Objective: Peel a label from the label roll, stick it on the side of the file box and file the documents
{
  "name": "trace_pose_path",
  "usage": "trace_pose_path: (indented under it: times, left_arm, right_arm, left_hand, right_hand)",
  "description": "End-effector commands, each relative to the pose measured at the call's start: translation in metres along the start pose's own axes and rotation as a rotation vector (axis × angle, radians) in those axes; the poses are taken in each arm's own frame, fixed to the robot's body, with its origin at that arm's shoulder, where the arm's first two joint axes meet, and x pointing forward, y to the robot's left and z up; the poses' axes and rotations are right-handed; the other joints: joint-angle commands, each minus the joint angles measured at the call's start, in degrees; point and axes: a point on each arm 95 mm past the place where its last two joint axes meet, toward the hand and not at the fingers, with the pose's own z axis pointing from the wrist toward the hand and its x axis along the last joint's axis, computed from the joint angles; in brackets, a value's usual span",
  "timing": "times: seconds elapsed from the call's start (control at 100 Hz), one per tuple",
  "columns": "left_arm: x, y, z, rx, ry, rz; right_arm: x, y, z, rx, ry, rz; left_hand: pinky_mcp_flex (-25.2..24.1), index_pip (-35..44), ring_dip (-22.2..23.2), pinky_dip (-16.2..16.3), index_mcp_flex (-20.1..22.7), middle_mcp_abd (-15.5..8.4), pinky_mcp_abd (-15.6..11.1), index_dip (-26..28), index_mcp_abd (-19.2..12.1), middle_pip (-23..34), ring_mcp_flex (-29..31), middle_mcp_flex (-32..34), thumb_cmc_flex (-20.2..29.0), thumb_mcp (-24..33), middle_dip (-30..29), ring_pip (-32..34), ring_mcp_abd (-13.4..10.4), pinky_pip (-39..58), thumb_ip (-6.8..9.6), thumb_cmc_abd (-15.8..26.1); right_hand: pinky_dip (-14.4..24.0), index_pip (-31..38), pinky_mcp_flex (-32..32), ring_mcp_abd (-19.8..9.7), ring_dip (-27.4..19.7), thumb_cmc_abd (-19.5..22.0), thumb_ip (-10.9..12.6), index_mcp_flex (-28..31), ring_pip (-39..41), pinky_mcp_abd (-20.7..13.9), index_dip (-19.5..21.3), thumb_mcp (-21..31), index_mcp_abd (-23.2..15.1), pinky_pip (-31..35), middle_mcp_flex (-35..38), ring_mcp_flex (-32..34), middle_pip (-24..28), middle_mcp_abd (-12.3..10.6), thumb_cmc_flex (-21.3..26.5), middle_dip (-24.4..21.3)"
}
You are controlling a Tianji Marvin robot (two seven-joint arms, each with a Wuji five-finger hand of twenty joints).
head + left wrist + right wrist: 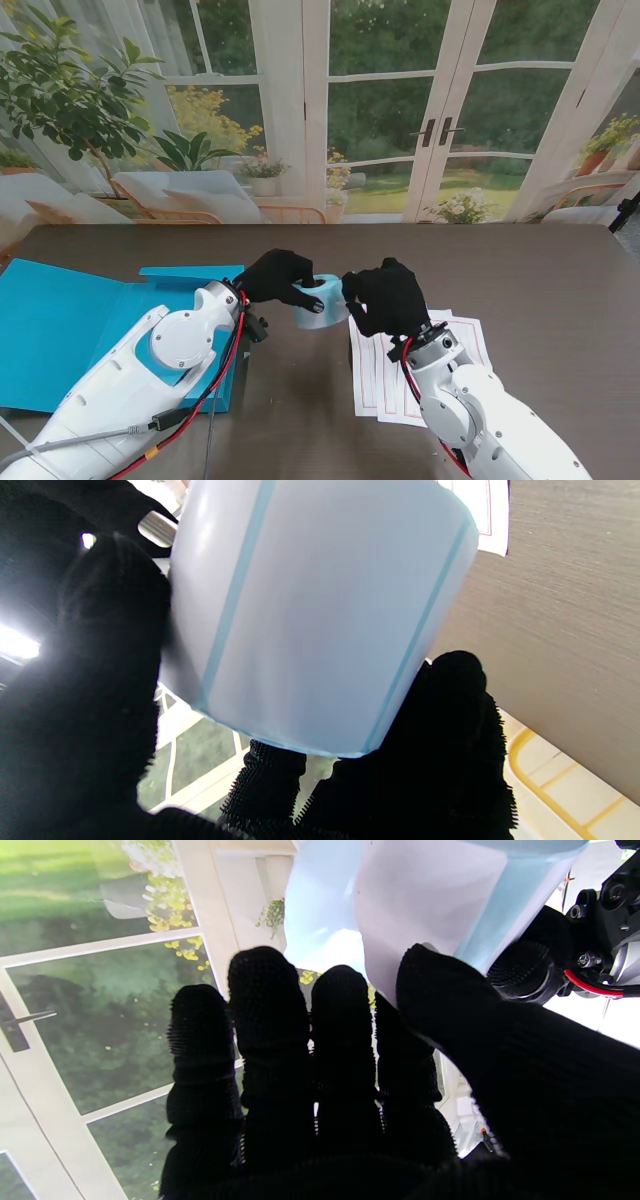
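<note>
The pale blue label roll (324, 304) is held off the table at the middle, my left hand (278, 277) shut around it. The left wrist view is filled by the roll (320, 615), with black gloved fingers (450, 740) on both its sides. My right hand (388, 296) meets the roll from the right. In the right wrist view its thumb (440, 990) presses on the edge of a white label (425, 900), pinching it against the forefinger. The blue file box (60, 330) lies opened flat at the left. The documents (372, 378) lie under my right forearm.
The dark wooden table (540, 300) reaches back to a window wall with plants. My left forearm (150, 380) lies over the near part of the file box. Red cables run along both wrists.
</note>
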Motion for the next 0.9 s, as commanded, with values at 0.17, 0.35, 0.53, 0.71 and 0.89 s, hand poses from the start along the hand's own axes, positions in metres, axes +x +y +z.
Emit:
trace_pose_path:
  times: [0.17, 0.35, 0.53, 0.71, 0.89]
  left_arm:
    - [0.007, -0.005, 0.002, 0.011, 0.009, -0.015]
    - [0.005, -0.006, 0.003, 0.021, -0.004, -0.019]
    - [0.002, -0.008, 0.003, 0.039, -0.018, -0.024]
    - [0.001, -0.008, 0.003, 0.047, -0.028, -0.025]
    - [-0.001, -0.008, 0.004, 0.051, -0.041, -0.024]
  right_arm:
    - [0.002, -0.003, -0.006, 0.007, 0.023, 0.029]
    - [0.003, -0.003, -0.009, 0.003, 0.032, 0.049]
    - [0.003, -0.002, -0.012, -0.003, 0.029, 0.076]
    - [0.002, -0.001, -0.014, -0.009, 0.020, 0.097]
    - [0.003, -0.002, -0.016, -0.012, 0.011, 0.119]
  left_hand:
    - [-1.02, 2.92, 0.86, 1.78, 0.18, -13.68, -1.16, 1.23, 3.60, 19.72, -0.25, 10.38, 12.81, 20.85, 2.74, 0.17, 0.01, 3.43, 6.72, 7.46]
    - [-1.14, 2.85, 0.90, 1.85, 0.07, -13.31, -1.19, 1.27, 3.71, 19.62, -0.50, 10.27, 12.87, 20.67, 2.48, 0.16, 0.05, 3.46, 6.68, 7.63]
    - [-1.29, 2.83, 0.96, 1.94, 0.01, -13.54, -1.12, 1.34, 3.83, 19.87, -0.60, 10.11, 12.99, 20.47, 2.54, 0.26, 0.14, 3.51, 6.70, 7.80]
    - [-1.44, 2.75, 1.00, 2.00, -0.11, -12.66, -1.16, 1.37, 3.88, 19.71, -0.72, 9.97, 13.07, 20.36, 2.18, 0.30, 0.21, 3.53, 6.71, 7.94]
    - [-1.63, 2.74, 1.03, 2.08, -0.14, -12.64, -1.11, 1.45, 3.95, 19.79, -0.92, 9.86, 13.15, 20.24, 1.96, 0.34, 0.29, 3.56, 6.72, 8.01]
  right_hand:
    - [0.67, 7.32, -1.32, -1.09, 0.53, 3.91, 1.82, 1.53, 0.24, -2.75, 4.66, 7.83, -11.23, 1.66, 2.05, 3.46, 1.01, -1.84, 7.14, -0.99]
    - [0.62, 7.54, -1.52, -1.17, 0.57, 4.68, 1.84, 0.86, -0.01, -2.97, 5.56, 7.60, -11.45, 1.45, 1.67, 3.28, 1.23, -1.72, 8.01, -1.14]
    - [0.59, 7.33, -1.64, -1.04, 0.57, 4.95, 1.87, 0.85, -0.28, -2.99, 5.99, 7.35, -11.32, 1.29, 1.56, 3.13, 1.40, -1.73, 8.38, -1.50]
    - [0.61, 7.27, -1.66, -0.70, 0.60, 5.02, 1.93, 0.72, -0.43, -3.03, 6.26, 7.27, -10.95, 1.25, 1.56, 3.14, 1.61, -1.51, 8.52, -1.83]
    - [0.52, 7.60, -2.06, -0.54, 0.67, 5.90, 2.00, -0.10, -0.48, -2.79, 6.63, 6.75, -10.55, 0.94, 1.02, 2.93, 1.83, -1.38, 8.93, -1.71]
